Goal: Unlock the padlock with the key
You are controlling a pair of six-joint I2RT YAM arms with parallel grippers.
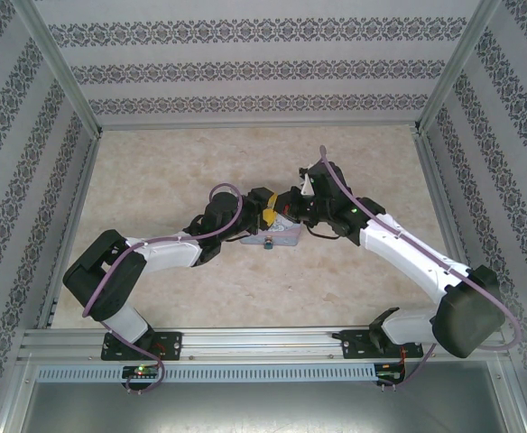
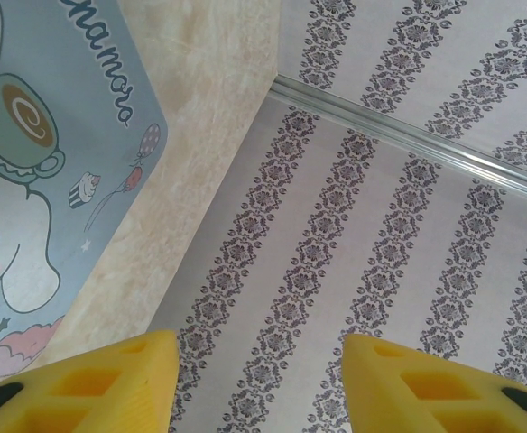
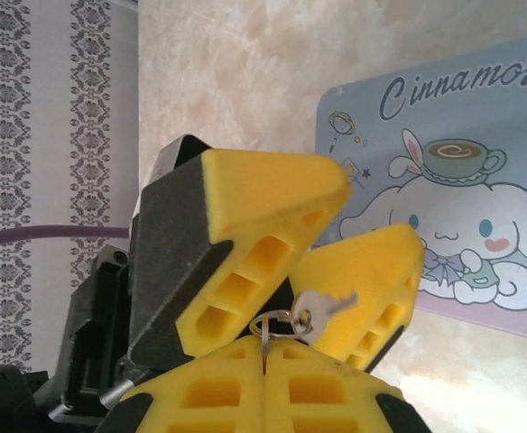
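The right gripper [image 3: 263, 359] has its yellow fingers pressed together on a thin bit of metal at the key ring [image 3: 275, 323]. From that ring the key [image 3: 325, 307] sticks out sideways. Its long axis is nearly level, and the blade points a little upward toward the cartoon tin [image 3: 462, 117]. Just behind the key, the left gripper [image 2: 259, 361] stands with its fingers apart. The tin lies flat on the pale worktop [image 3: 245, 63].

Right gripper [image 3: 263, 361] is pinched tight on the key [image 3: 264, 341], its ring [image 3: 272, 320] and a small silver key [image 3: 325, 307] poking up. Left gripper [image 3: 376, 206] sits spread just above, cartoon tin [image 3: 480, 117] flat on the table [image 3: 236, 72] beyond.
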